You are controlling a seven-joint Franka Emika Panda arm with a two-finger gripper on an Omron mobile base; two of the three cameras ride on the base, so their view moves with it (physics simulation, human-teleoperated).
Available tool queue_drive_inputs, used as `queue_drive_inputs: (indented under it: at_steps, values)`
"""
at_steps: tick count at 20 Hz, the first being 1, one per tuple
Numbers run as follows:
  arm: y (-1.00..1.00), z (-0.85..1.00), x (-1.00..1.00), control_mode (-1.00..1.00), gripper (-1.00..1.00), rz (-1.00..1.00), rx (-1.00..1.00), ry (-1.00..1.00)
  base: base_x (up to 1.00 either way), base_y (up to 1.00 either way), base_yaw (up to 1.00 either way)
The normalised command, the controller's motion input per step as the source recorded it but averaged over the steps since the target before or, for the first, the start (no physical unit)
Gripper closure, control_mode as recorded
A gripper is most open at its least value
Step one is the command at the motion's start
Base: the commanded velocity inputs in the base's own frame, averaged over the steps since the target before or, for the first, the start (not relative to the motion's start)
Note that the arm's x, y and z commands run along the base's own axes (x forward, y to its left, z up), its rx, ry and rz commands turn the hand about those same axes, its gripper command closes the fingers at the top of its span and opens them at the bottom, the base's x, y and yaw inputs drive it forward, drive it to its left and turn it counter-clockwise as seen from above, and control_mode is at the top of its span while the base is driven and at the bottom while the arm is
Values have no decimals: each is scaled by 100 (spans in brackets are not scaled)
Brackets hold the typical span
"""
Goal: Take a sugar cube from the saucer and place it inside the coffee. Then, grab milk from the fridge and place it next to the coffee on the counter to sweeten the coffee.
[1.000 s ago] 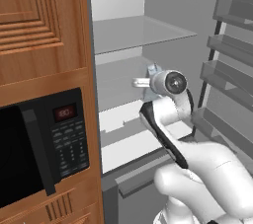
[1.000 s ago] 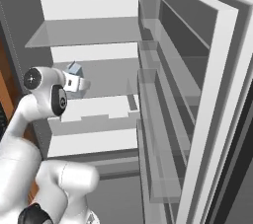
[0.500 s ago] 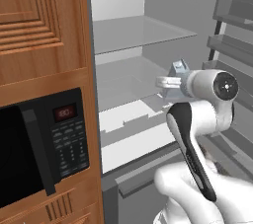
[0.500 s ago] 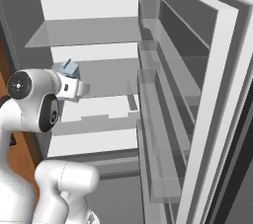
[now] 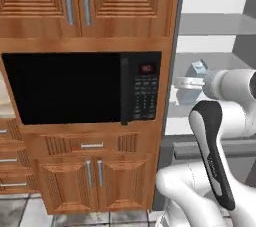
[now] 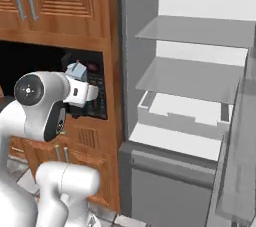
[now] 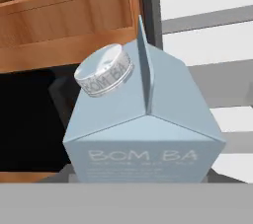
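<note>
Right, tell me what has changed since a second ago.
The base has swung left: the microwave and wooden cabinets now show, with the fridge off to the right. The tool, out of the fridge, now sits before the microwave. Unchanged: it still holds the milk, and the fridge stands open.

Two base views from behind the arm, sharing black microwave (image 5: 80, 88) and open pale grey fridge (image 6: 192, 101), hand view close on pale blue gabled milk carton (image 7: 143, 134)

Milk (image 7: 143, 134) – pale blue, held upright

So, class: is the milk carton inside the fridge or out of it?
Out. The milk carton sits at the arm's end before the microwave, beside the open fridge.
</note>
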Motion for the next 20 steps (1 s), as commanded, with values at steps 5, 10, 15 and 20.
queue_drive_inputs:
  at_steps: [5,10,15,20]
  values:
    - [0,0,0,100,100,0,0,0,-36,90,92]
    - [0,0,0,100,100,0,0,0,-25,86,92]
    - [0,0,0,100,100,0,0,0,-15,80,93]
    - [0,0,0,100,100,0,0,0,16,52,85]
